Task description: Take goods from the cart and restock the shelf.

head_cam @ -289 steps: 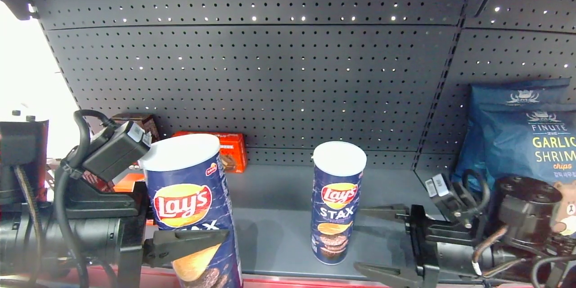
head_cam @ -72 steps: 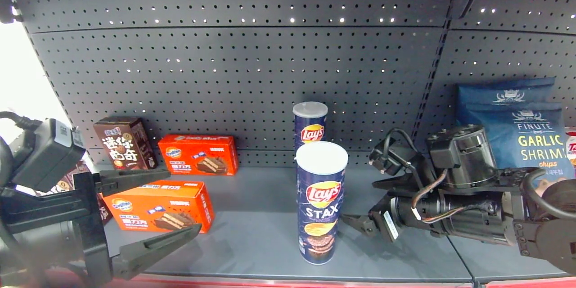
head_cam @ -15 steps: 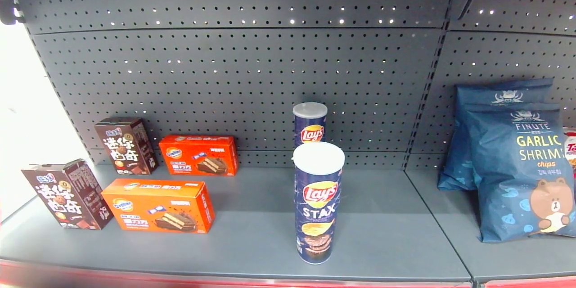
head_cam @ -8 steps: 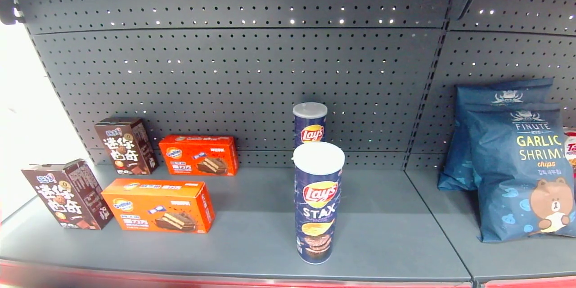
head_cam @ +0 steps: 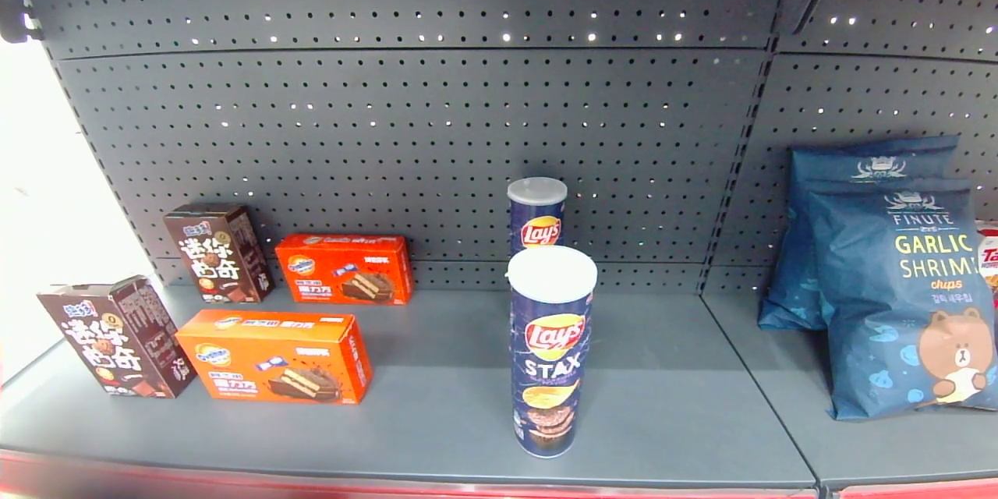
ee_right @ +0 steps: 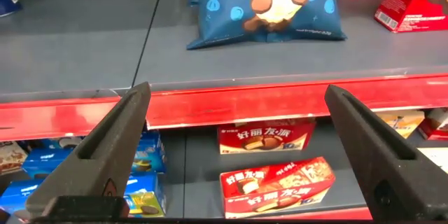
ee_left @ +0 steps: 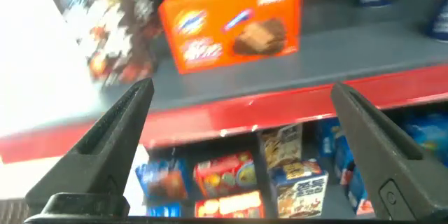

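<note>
While both arms are hanging just in front of the shelf [head_cam: 437, 413], the left gripper [ee_left: 241, 87] is showing its two dark fingers spread wide with nothing between them, and the right gripper [ee_right: 238, 89] is doing exactly the same, splayed and empty! Straight ahead of the left gripper, just past the red shelf edge [ee_left: 280, 108], the orange box [ee_left: 231, 21] is sitting with a dark brown box [ee_left: 105, 21] beside it. Ahead of the right gripper the blue snack bag [ee_right: 262, 3] is lying close behind that same lip, and red boxes [ee_right: 276, 178] are sitting on the tier beneath it. Farther in, between the two grippers' lines of reach, the front chip can [head_cam: 552, 351] is standing upright with the rear chip can [head_cam: 537, 214] directly behind it. I'm reading this as the gap between placements, with the next item waiting on the cart. Doing it well, to my eye, means keeping the fingers wide, clearing the red lip before turning, taking the next item around its middle so it's riding upright, and aiming for the bare shelf beside the cans, not crowding the boxes
</note>
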